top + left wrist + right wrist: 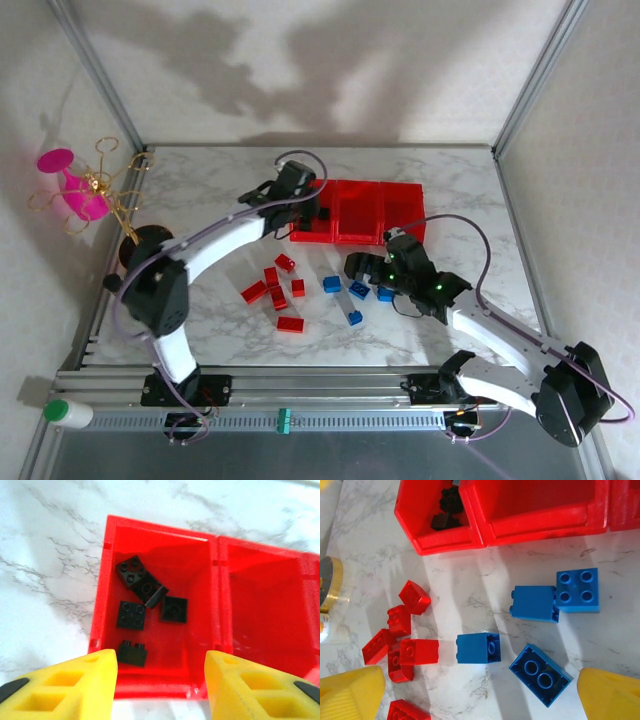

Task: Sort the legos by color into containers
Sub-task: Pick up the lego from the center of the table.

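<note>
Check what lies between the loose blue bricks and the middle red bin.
Nothing: in the right wrist view, bare marble tabletop separates the blue bricks from the middle bin.

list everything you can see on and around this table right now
containers: three joined, red, far middle of the table
black legos: at least five, black, inside the left container
red legos: about six, red, loose on the table left of the blue ones
blue legos: six, blue, loose on the table in front of the containers
goblet: one, pink, beyond the table's far left corner
wire stand: one, gold, by the goblet
round base: one, black, table's left edge
bottle: one, white with green cap, near left rail
table: one, white marble
left end effector: yellow fingers, open, empty, above the left container
right end effector: yellow fingers, open, empty, above the blue legos
</note>
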